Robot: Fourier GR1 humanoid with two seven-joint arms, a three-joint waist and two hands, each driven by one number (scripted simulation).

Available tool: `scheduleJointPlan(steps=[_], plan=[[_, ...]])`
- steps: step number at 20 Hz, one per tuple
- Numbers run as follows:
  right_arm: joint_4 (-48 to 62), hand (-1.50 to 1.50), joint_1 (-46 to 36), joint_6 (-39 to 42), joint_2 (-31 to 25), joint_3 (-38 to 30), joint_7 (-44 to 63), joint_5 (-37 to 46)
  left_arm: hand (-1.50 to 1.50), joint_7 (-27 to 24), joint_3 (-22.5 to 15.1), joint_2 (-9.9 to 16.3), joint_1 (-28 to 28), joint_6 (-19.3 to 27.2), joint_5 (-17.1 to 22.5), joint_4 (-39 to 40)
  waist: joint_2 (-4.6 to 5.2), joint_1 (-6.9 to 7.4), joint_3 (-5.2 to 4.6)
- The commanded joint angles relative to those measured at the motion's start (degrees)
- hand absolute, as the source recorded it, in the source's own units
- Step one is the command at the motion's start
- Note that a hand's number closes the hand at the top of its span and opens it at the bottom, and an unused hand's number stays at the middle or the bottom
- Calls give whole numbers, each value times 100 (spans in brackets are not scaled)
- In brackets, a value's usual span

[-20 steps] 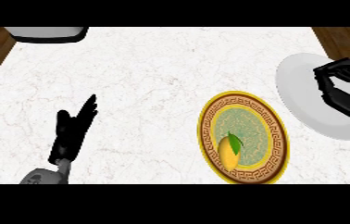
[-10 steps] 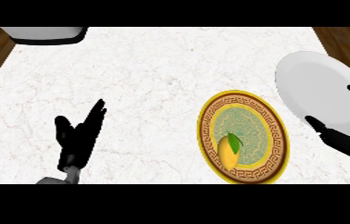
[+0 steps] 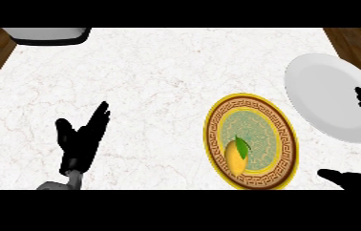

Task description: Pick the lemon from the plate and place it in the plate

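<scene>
Lemon (image 3: 236, 157) lies on the patterned plate (image 3: 282, 130), lower right; my left hand (image 3: 81, 139) rests open, empty; my right hand (image 3: 342, 177) at the frame's right edge, state unreadable.

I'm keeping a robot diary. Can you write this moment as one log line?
lemon: on patterned plate | white plate: bare | left robot hand: open, resting | right robot hand: at edge, lemon not grasped

Right hand (image 3: 344, 178): mostly cut off at lower right edge, fingers' state unreadable. White plate (image 3: 321, 94) cropped at right edge. Grey object (image 3: 49, 34) cropped at upper left, unidentifiable.
</scene>
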Motion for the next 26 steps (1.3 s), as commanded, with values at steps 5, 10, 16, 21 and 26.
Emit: scheduleJointPlan(steps=[5,10,16,21,26], plan=[[-1265,-150,-252,665,-521,1011,2450,875,0,156,-89,-104,-28,44,-163,-56,17,54,-8],[-940,-150,-1227,823,133,1945,3362,1591,0,-206,-177,-409,137,17,-339,208,32,113,-3],[-519,-150,-1214,910,757,2533,3664,2553,0,-66,74,-230,261,-345,-201,160,19,47,2],[-196,-150,-1235,1059,1439,2961,3822,2762,0,-132,197,-336,302,-348,-306,92,19,39,3],[-288,-150,-1051,1102,1876,3215,3860,3250,0,-75,300,-461,333,-441,-392,88,17,28,3]])
